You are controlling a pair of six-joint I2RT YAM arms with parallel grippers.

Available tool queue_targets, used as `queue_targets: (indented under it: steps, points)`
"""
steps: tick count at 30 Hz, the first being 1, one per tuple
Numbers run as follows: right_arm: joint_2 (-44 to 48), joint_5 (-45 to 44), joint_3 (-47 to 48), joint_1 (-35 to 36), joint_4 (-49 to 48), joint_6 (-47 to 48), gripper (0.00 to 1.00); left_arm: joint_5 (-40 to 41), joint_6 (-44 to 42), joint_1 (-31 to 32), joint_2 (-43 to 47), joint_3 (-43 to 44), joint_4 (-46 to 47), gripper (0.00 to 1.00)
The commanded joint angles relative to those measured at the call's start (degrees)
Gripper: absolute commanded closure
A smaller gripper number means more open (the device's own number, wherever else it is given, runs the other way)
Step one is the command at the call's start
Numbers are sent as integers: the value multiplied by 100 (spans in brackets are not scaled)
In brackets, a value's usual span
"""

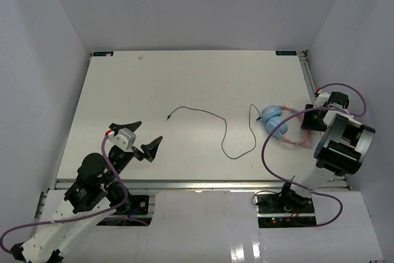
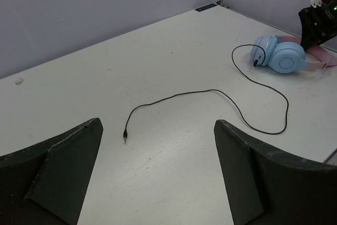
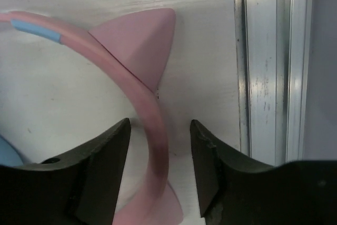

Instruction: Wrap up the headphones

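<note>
The left gripper (image 1: 151,131) hangs high over the near-left part of the table (image 1: 154,84), its fingers spread wide and holding nothing. Just past them, a little toward the far side, lies the plug (image 1: 168,117). In the left wrist view it sits ahead of the gap and nearer the left-hand finger, pointing back toward the camera.

From the plug the cord (image 1: 225,135) runs rightward across the table. It arches up, drops into a loose loop toward the near edge, then climbs to the earcups (image 1: 274,121). Its long axis is thus left to right, slack and flat on the surface throughout.

The headphones (image 2: 284,56) lie on their side at the right of the table, with the earcups together and facing the middle. The headband (image 3: 152,125) reaches out toward the rail (image 3: 268,61) at the right edge.

The right gripper (image 3: 159,130) is down at that band, one finger on each side of it next to a cat ear (image 3: 145,40). A gap shows on each side, so the fingers straddle the band without pinching it.

The split looks settled: the right arm is placed to steady the headphones, and the left arm is far nearer the free end. For the left arm the likely next move is a short reach forward and down to the plug.
</note>
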State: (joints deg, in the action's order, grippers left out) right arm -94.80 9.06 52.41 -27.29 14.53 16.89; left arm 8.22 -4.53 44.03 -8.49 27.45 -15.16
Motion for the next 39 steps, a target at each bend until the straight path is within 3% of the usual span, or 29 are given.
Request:
queue_targets:
  steps: [1,2,3,5,6,10,13,16,19,21,24,29,35,39]
  points:
    - [-350,-141,94,118,-86,69,53,-101,-30,-22,-38,-64,75,2]
    - [-362,-142,75,140,-107,88,58,-113,-30,-26,-40,-66,78,2]
    - [-356,-111,32,159,-138,132,72,-126,-30,-26,-46,-72,90,2]
    - [-309,14,-24,171,-122,211,90,-223,-9,-24,-54,-88,123,2]
    - [-231,107,-69,171,-102,259,92,-378,57,-21,-76,-111,183,2]
    - [371,895,-226,175,141,428,92,-1123,376,-26,-546,-164,451,2]
    - [1040,1613,-165,382,583,572,92,-1202,796,-26,-1541,221,362,2]
    - [1715,2200,-35,1102,1090,926,92,-2063,1112,-17,-2982,518,684,2]
    - [2674,2475,87,2108,1221,1195,92,-2683,860,-9,-3895,733,1327,15]
    - [3104,2720,295,2650,1214,1277,92,-2961,475,-17,-4320,783,1687,18]
    - [3297,3273,861,2964,1400,1290,92,-3601,-292,-12,-4421,364,2587,12]
    - [3239,3826,1990,3072,1676,874,92,-3574,-444,-17,-4372,-342,4110,4]
    - [3109,4347,2981,3089,1610,-61,92,-3739,766,-17,-4585,-1073,6566,2]
    - [3014,4526,3281,3098,1214,-977,92,-3695,1380,146,-5369,-1104,7952,2]
